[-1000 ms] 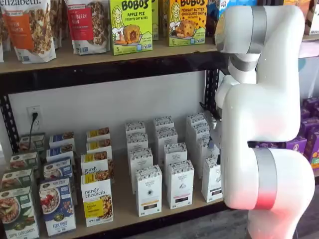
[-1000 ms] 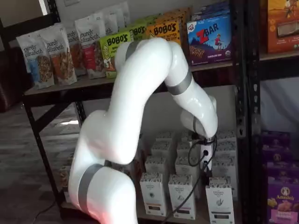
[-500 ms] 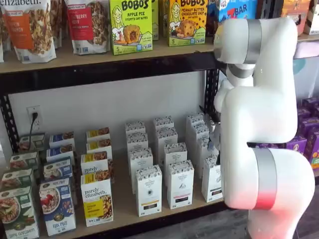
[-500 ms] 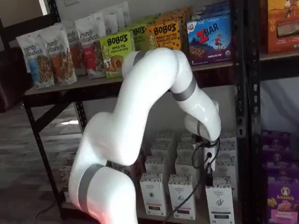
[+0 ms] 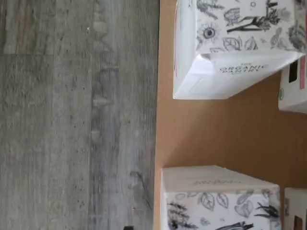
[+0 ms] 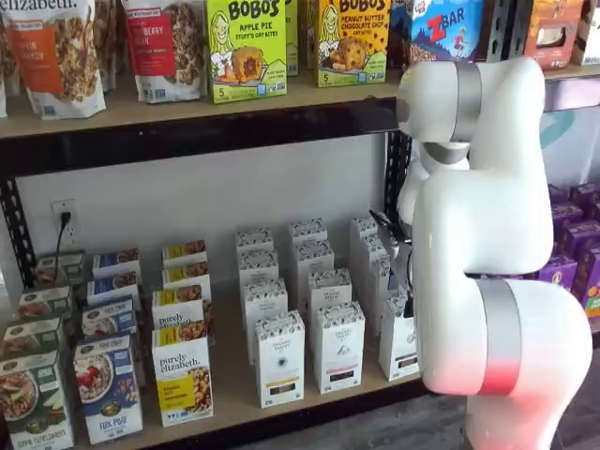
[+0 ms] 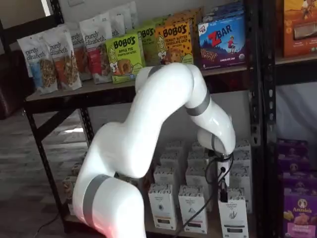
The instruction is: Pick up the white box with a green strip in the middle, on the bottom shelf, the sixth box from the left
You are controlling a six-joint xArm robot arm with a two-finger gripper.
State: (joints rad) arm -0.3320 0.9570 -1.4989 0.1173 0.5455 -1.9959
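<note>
The gripper [image 7: 224,194] hangs right above the white box [image 7: 233,218], fingers spread wide, nothing in them. That tall matte carton with a speckled top stands at the front of the light-wood bottom shelf [image 6: 234,398], among lookalike cartons [image 6: 337,347]. The glossy white arm [image 6: 478,234] blocks part of it.

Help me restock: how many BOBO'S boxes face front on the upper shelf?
2: a green Apple Pie box and, beside it, an orange Peanut Butter Chocolate Chip box, both at the front edge of the upper shelf. More may stand hidden behind them.
</note>
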